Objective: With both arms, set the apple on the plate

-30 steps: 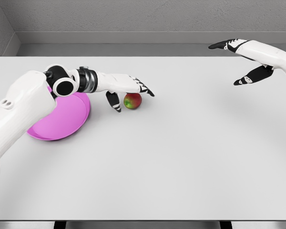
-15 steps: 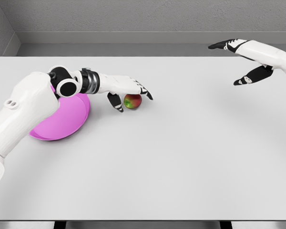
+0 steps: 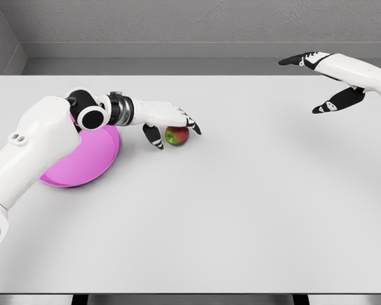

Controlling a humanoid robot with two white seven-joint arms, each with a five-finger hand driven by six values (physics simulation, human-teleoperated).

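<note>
The left arm reaches from the lower left toward the middle, its left hand (image 3: 168, 121) held flat with palm down — fingers (image 3: 192, 124) stretched forward, thumb pointing down. The right hand (image 3: 330, 79) hangs raised at the upper right — fingers held together, thumb apart.

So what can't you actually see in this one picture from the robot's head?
- Head view: the top of the small red-green apple is covered by the left hand; whether the fingers touch it is unclear.
- The left side of the round pink plate is hidden behind the white left arm.
- The right hand, open, has its arm cut off by the picture's right edge.
</note>
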